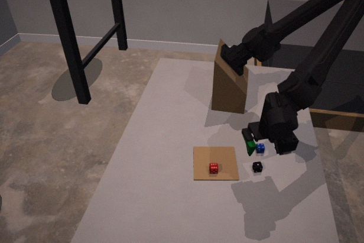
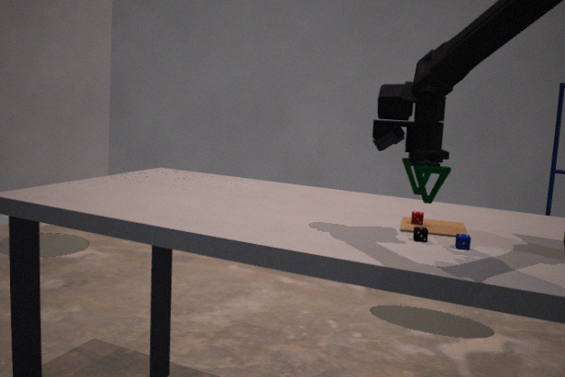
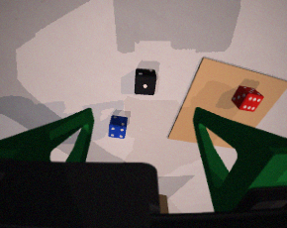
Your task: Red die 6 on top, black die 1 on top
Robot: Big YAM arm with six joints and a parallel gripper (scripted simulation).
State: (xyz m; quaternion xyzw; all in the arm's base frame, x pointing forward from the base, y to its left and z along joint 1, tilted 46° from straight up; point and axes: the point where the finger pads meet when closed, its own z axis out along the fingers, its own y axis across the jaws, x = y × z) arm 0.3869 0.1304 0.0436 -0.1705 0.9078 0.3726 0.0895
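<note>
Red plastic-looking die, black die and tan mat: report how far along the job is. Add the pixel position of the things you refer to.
Looks done: the red die point(image 1: 213, 168) point(image 2: 417, 217) point(image 3: 247, 99) lies flat on the tan mat point(image 1: 204, 156) point(image 2: 447, 227), apparently 6 up.
In hand: nothing; the pincer point(image 1: 264, 153) point(image 2: 423, 198) point(image 3: 143, 113) is open above the table.
Left: the black die point(image 1: 257, 167) point(image 2: 420, 234) point(image 3: 144, 85), apparently 1 up, lies off the mat and must go onto it.

My fingers point(image 1: 249, 144) point(image 2: 427, 184) look like smooth green plastic, with a soft sheen in the wrist view. The mat point(image 1: 204, 156) point(image 2: 442, 227) point(image 3: 195, 104) has a matt, wood-like tan surface. The red die point(image 1: 213, 168) point(image 2: 417, 217) point(image 3: 247, 98), black die point(image 1: 257, 167) point(image 2: 420, 234) point(image 3: 145, 81) and blue die point(image 1: 260, 148) point(image 2: 463, 241) point(image 3: 118, 127) look like smooth plastic. The table point(image 1: 159, 117) point(image 2: 229, 210) point(image 3: 51, 64) is matt and pale right to its edges, its side dull grey; the floor point(image 1: 38, 147) point(image 2: 275, 320) resembles rough, mottled concrete.
</note>
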